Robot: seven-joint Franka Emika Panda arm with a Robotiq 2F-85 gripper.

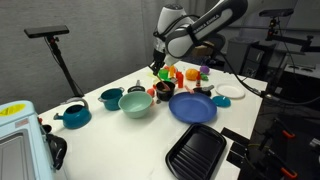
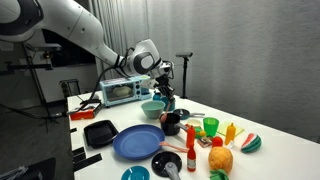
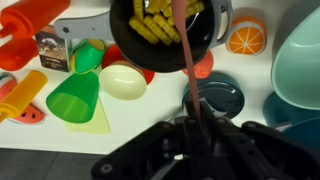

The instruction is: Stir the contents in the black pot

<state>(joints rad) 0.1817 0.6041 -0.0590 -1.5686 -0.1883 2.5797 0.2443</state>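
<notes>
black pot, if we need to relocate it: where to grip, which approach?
Grip the black pot by its rim from straight above, one finger inside the wall, one outside. It stands upright, open-topped and thin-walled, and looks too wide to span. Choose a stretch clear of the stirring stick the gripper holds.

Black pot upright, yellow bits inside.
</notes>
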